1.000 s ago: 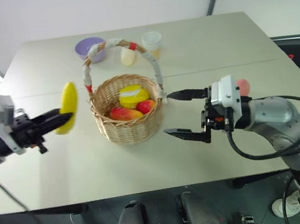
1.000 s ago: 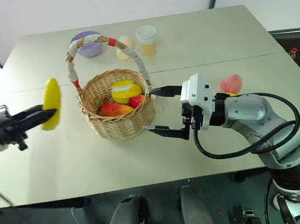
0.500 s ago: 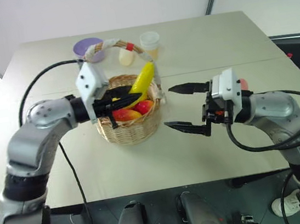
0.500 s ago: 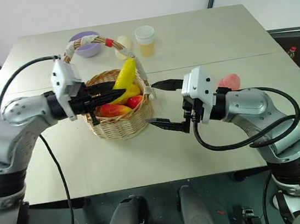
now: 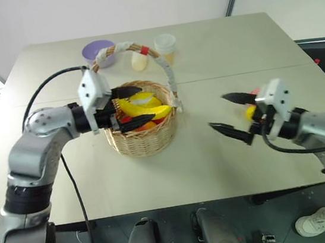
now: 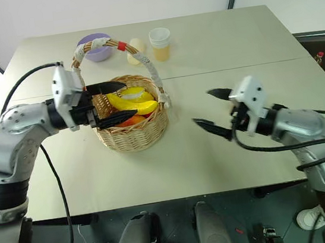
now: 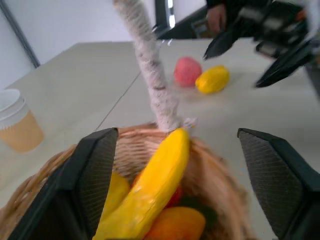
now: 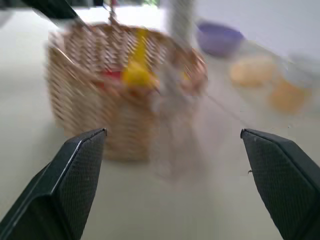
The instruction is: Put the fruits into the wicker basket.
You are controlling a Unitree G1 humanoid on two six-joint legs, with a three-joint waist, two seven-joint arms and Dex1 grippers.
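The wicker basket stands mid-table with its cloth-wrapped handle arching over it. A yellow banana lies inside on top of red, orange and yellow fruits. My left gripper hovers level over the basket, open, its fingers either side of the banana and apart from it. On the table to the right lie a pink peach-like fruit and a yellow lemon-like fruit. My right gripper is open and empty, just in front of those two fruits, partly hiding them in the eye views.
A purple bowl, a pale egg-shaped object and a paper cup stand behind the basket. Bare table lies in front of the basket, between both arms.
My left arm swung right with the banana to the basket and opened; the banana now lies in the basket. My right gripper moved right, away from the basket toward the two loose fruits.
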